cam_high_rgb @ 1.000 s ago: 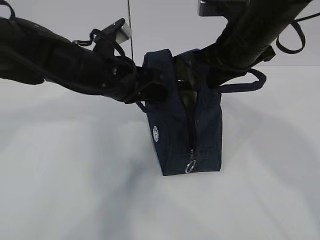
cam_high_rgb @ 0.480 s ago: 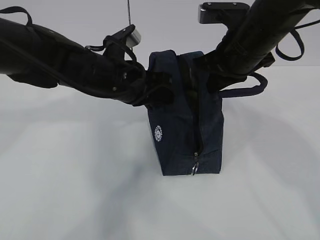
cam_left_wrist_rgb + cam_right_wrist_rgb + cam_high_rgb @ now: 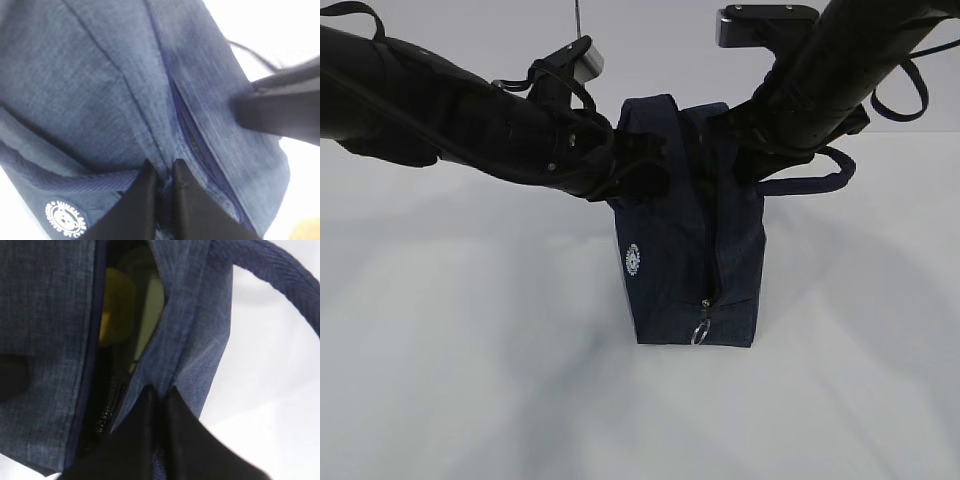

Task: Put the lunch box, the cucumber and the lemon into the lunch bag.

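Lunch bag (image 3: 685, 260) stands upright on the white table (image 3: 470, 380), roughly centre of the exterior view, narrow zippered end facing the camera. Zipper runs down that end, metal ring pull (image 3: 700, 333) hanging low near the base. Round white logo (image 3: 633, 259) on the bag's left side panel; one loop handle (image 3: 815, 170) sticks out to the right near the top. Top opening is parted: right wrist view shows the lemon (image 3: 116, 307) inside, yellow, next to the pale green lid of the lunch box (image 3: 149, 315). Cucumber can't be made out. Left gripper (image 3: 161, 182) clenched on a fold of bag fabric at the left top edge, jaws nearly together with cloth pinched between. Right gripper (image 3: 159, 405) likewise clamped on the fabric rim at the right side of the opening, just below the handle. Both arms reach in from above, left and right of the bag
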